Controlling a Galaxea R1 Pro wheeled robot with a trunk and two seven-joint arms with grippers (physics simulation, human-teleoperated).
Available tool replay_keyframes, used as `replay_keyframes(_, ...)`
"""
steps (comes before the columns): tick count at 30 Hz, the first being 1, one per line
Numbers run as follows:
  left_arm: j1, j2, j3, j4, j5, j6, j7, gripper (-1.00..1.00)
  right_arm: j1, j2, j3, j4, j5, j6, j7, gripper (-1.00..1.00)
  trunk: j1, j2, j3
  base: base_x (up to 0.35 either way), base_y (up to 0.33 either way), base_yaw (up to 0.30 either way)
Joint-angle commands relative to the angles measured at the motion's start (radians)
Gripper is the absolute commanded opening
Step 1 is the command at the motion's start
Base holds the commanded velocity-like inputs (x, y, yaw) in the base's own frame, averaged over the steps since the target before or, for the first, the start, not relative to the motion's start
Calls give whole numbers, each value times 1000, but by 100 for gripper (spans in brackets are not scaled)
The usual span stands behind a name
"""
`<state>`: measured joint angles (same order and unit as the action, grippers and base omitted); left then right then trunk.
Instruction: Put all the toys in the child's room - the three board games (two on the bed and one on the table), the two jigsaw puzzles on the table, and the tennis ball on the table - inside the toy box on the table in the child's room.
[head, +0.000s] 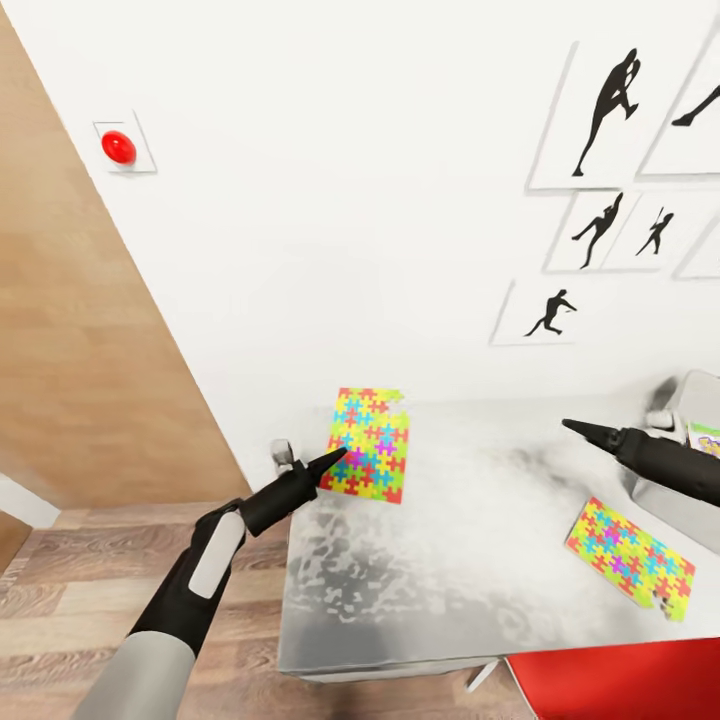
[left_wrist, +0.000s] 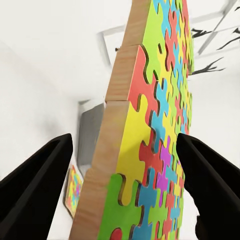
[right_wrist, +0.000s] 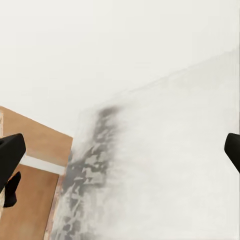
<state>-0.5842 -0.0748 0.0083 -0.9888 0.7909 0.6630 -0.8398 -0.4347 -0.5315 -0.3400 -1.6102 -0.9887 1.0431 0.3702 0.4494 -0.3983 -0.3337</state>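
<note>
The left gripper (head: 335, 459) straddles the near jigsaw puzzle (head: 370, 444), jaws closed on it and holding it, one finger to each side of the board. The step looks like lifting this puzzle; next the gripper should carry it to the toy box. The puzzle is held upright near the table (head: 450, 570) corner. The right gripper (head: 575, 427) hovers open and empty over the table, beside the toy box (head: 690, 400).

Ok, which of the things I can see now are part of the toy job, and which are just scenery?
Job:
- jigsaw puzzle held in the left gripper
- second jigsaw puzzle near the table's edge
- toy box, partly in view

Scenery:
- silhouette pictures
- red wall button
- red object below the table
</note>
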Motion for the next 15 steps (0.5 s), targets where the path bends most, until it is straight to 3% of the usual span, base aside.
replay_keyframes(1, 0, -1, -2, -2, 5, 6, -1, -100, 0, -7, -12, -1, 10, 4, 25, 100, 1, -2, -2, 0, 0, -244)
replay_keyframes(8, 3, -2, -11, -22, 5, 4, 1, -100, 11, -38, -47, -3, 10, 4, 73, 100, 1, -2, -2, 0, 0, -262)
replay_keyframes(15, 6, -6, -14, -59, 5, 5, 4, -100, 15, -47, -74, -3, 10, 4, 86, 100, 1, -2, -2, 0, 0, -278)
